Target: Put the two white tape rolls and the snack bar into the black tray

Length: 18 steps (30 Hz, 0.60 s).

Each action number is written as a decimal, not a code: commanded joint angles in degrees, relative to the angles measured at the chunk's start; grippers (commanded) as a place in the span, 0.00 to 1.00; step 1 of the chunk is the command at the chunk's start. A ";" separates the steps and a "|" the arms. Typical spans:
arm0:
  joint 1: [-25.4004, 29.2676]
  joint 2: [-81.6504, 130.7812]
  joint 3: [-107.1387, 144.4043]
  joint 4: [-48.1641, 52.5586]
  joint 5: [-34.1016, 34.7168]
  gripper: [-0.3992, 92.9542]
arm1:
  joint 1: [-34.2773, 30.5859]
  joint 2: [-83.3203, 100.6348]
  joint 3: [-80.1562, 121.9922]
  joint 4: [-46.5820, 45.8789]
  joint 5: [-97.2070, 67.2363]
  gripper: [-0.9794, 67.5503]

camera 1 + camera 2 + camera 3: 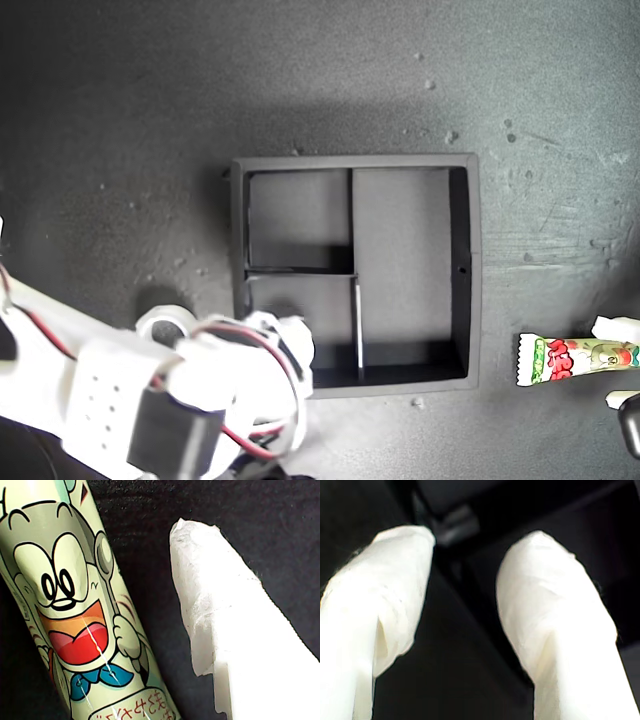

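Presumably light and slippery: snack bar (575, 360) in glossy wrapper, lying on the surface well apart from the black tray (474, 270), at the exterior view's right edge. Best hold: across the slim middle, not the crimped ends. My first pincer (150, 610) spread, bar beside one finger. My second pincer (465, 605) spread, empty, over the tray's corner. One tape roll (165, 325) half-hidden by the arm; the other unseen.

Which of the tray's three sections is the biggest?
The long compartment on the exterior view's right of the black tray; the other two are small.
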 commanded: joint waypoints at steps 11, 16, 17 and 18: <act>9.58 34.98 43.77 -5.89 -17.40 0.14 | 5.71 0.70 -1.85 8.61 4.57 0.01; 16.26 35.16 54.67 -15.38 -22.06 0.17 | 11.51 0.79 -14.85 20.39 7.03 0.01; 16.96 35.77 57.30 -17.40 -22.85 0.18 | 12.74 0.97 -16.79 21.53 8.09 0.01; 17.49 36.47 60.03 -19.69 -23.73 0.18 | 14.06 0.97 -18.02 21.71 9.05 0.01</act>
